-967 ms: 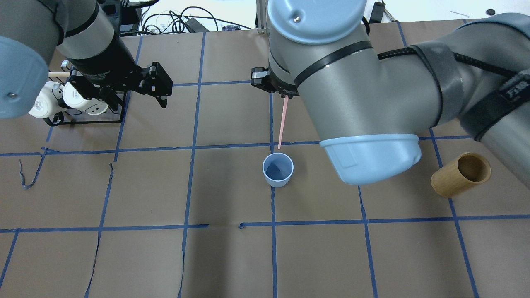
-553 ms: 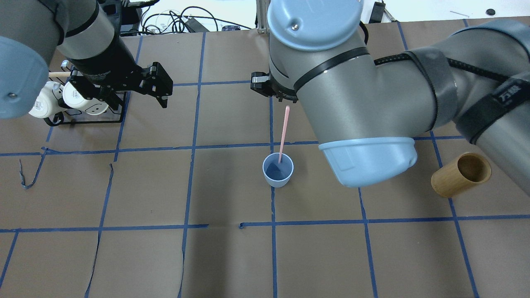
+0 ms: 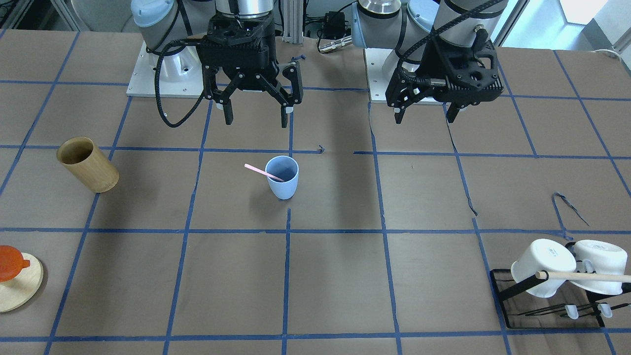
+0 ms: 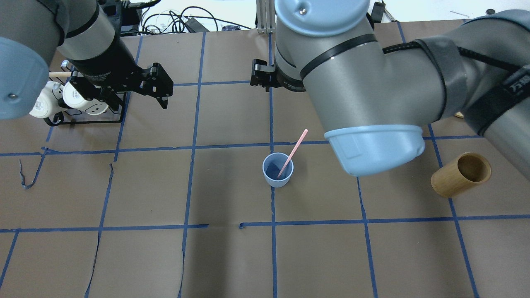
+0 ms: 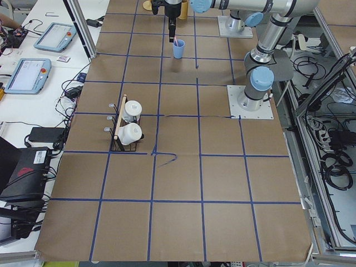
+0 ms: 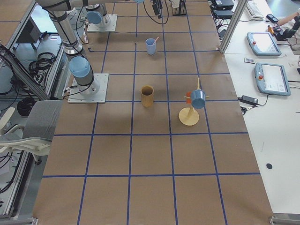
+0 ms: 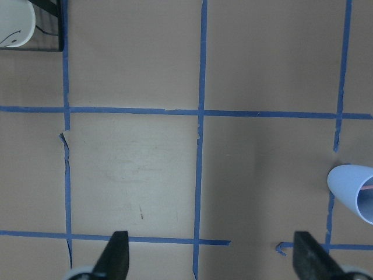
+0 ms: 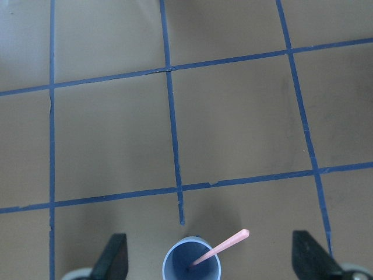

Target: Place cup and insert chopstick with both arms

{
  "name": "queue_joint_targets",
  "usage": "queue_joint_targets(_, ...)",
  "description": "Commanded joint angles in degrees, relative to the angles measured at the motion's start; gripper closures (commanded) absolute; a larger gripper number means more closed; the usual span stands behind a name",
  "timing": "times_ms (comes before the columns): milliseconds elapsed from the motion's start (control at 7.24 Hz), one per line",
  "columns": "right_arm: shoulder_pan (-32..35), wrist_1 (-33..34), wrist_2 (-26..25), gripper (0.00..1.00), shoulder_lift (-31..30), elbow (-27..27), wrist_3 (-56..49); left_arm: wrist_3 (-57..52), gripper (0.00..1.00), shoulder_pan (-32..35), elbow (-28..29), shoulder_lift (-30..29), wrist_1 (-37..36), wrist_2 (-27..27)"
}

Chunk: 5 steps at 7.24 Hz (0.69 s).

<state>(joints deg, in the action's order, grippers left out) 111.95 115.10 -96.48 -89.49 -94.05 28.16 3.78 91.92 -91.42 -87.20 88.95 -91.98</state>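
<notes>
We count one blue cup (image 3: pixel 283 183) holding one pink chopstick (image 3: pixel 260 171), one bamboo cup (image 3: pixel 88 167) right of it, two white mugs (image 3: pixel 542 266) far left; left jaws and right jaws gape empty.

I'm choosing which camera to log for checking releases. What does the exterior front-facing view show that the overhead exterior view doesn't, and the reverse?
Only the front-facing view: the whole right gripper, jaws open and empty, clear of the blue cup; an orange piece on a round wooden base at the picture's left edge. Only the overhead view: cables beyond the table; there the right arm hides most of its own gripper. Both: the pink chopstick leaning in the cup, the bamboo cup, the rack of white cups, and the left gripper.
</notes>
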Motion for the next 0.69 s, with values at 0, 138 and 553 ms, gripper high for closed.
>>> queue_joint_targets(0,-7.14,-6.26,0.67,0.00,-0.07,0.63,-6.92,0.00,0.00,0.01,-0.08,0.01,0.00,-0.04)
queue_joint_targets(138,-11.18,-9.25,0.68,0.00,-0.33,0.63,-10.55,0.00,0.00,0.01,-0.16,0.10,0.00,-0.04)
queue_joint_targets(553,-16.82,-18.85,4.25,0.00,-0.34,0.54,-15.32,0.00,0.00,0.01,-0.43,0.27,0.00,-0.04)
